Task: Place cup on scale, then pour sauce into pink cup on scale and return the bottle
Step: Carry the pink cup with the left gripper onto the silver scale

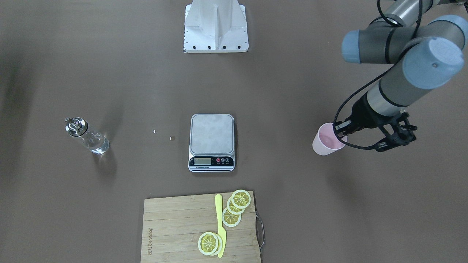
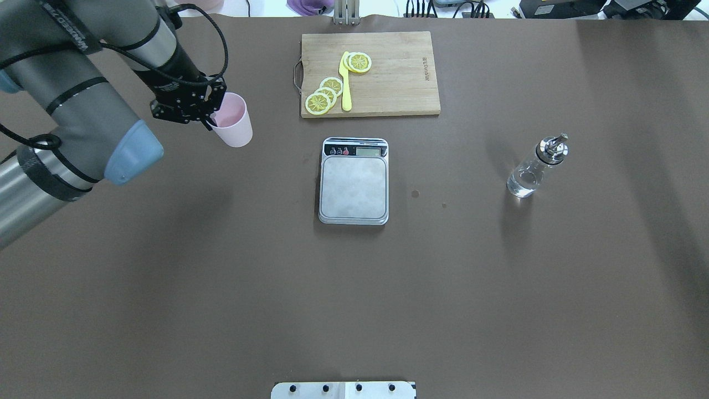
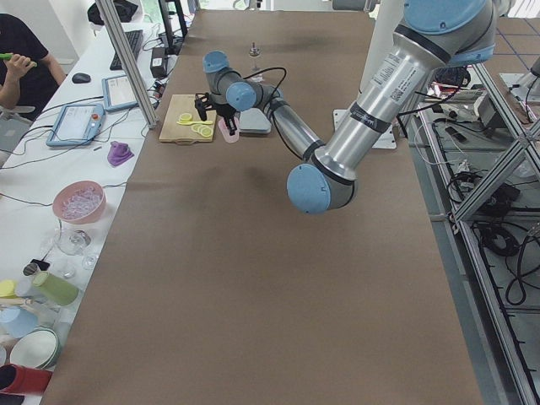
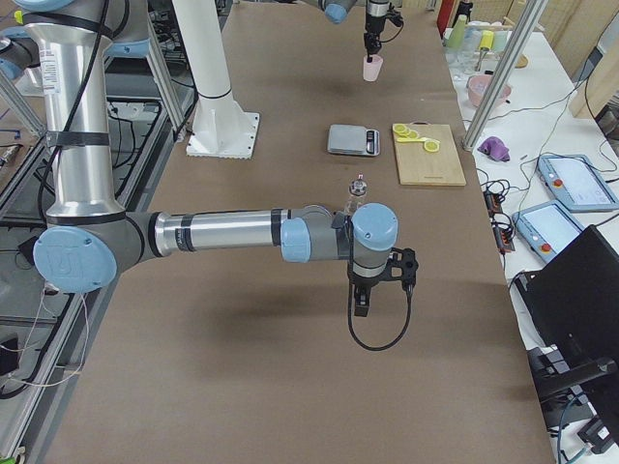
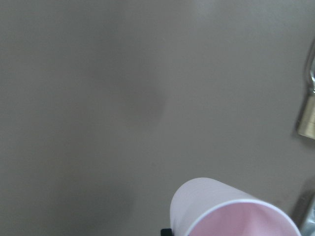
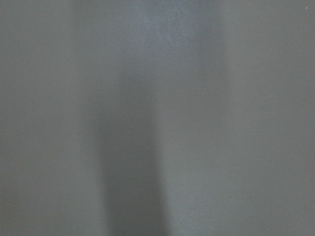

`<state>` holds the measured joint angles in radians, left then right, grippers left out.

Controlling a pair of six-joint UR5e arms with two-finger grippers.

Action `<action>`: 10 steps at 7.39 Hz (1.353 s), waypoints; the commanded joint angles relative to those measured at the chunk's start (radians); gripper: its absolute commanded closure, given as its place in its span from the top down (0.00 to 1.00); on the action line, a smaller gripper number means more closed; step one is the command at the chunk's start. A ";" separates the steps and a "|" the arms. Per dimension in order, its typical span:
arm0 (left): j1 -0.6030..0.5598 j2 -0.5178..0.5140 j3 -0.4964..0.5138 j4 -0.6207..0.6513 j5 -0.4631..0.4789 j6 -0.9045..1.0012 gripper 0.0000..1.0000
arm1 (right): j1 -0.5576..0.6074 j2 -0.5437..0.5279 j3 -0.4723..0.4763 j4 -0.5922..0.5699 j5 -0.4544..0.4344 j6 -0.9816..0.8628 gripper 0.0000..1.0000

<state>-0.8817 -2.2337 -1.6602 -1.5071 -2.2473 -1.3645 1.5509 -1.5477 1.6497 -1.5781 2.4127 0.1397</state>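
Over the brown table [image 2: 354, 310], the left gripper [image 2: 212, 117], angled down, clamps the cup [image 2: 238, 134] by its rim

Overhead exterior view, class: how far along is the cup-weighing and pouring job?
Done: nothing; the brushed-steel digital scale is bare. In hand: the left gripper grips the pale pink plastic cup by its rim, away from the scale. Left: placing it, pouring, returning the clear glass bottle.

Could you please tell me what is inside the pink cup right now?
The cup shows only its bare pink inner wall, with no liquid visible. The left pincer grips the rim and covers part of the inside there.
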 commanded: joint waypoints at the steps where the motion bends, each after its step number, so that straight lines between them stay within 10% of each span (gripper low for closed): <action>1: 0.136 -0.114 0.044 -0.002 0.107 -0.202 0.00 | 0.000 -0.003 -0.001 0.001 0.002 0.000 1.00; 3: 0.191 -0.266 0.210 -0.013 0.162 -0.280 0.00 | 0.000 -0.003 -0.004 0.000 0.005 0.000 1.00; 10: 0.257 -0.273 0.257 -0.105 0.176 -0.300 0.00 | 0.000 0.000 0.007 0.000 0.005 0.000 1.00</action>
<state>-0.6261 -2.5063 -1.4051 -1.5758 -2.0709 -1.6586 1.5509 -1.5471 1.6563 -1.5784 2.4182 0.1402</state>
